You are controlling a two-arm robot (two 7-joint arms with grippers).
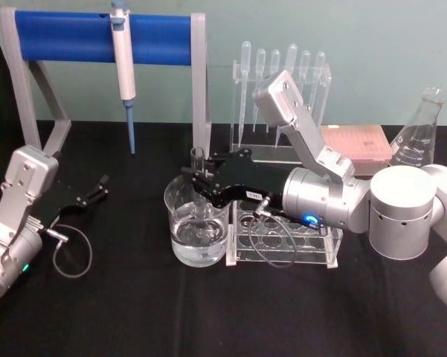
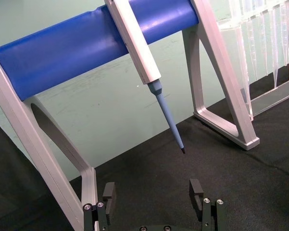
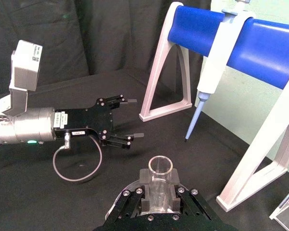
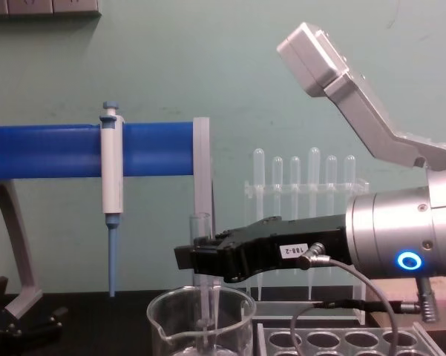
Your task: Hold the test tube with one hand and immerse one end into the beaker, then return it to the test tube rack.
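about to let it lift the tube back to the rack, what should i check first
1. Grip: right claw is shut on the test tube, which stands upright: ok.
2. Dip: the tube's lower end is inside the beaker, down at the water: ok; exact depth: cannot tell.
3. Landing spot: the rack stands right beside the beaker and its visible front holes are empty: ok.
4. Cable: the right wrist's loop hangs over the rack's front holes and could snag: not ok.
5. Left claw: open, off to the left, apart from the beaker: ok.
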